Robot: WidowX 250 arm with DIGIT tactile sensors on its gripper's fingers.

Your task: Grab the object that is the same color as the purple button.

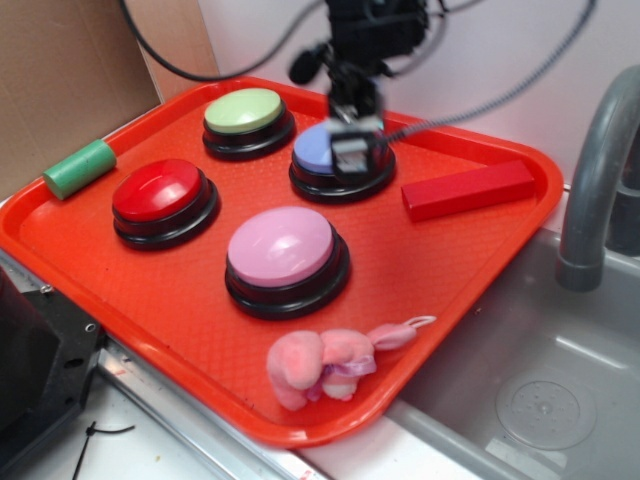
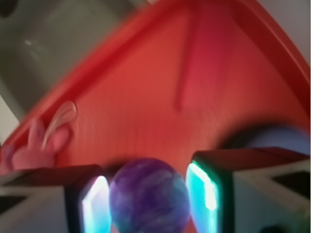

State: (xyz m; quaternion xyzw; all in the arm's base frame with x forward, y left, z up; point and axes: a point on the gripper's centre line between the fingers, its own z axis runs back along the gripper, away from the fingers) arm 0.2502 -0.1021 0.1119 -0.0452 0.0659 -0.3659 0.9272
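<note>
Resting between the two pads of the gripper [image 2: 148,196], the purple marbled ball [image 2: 148,194] is seen in the wrist view with a pad against it on each side, so the jaws appear to be holding it. In the exterior view the gripper [image 1: 352,152] is placed over the purple button [image 1: 318,150] on the red tray [image 1: 180,290], and the ball itself is hidden there. Slippage is judged the main risk: a glossy round ball could be squeezed out if the pads meet it off-centre. Were it dropped, it could roll across the tray toward the red block [image 1: 468,189] or the pink plush toy [image 1: 325,362].
</note>
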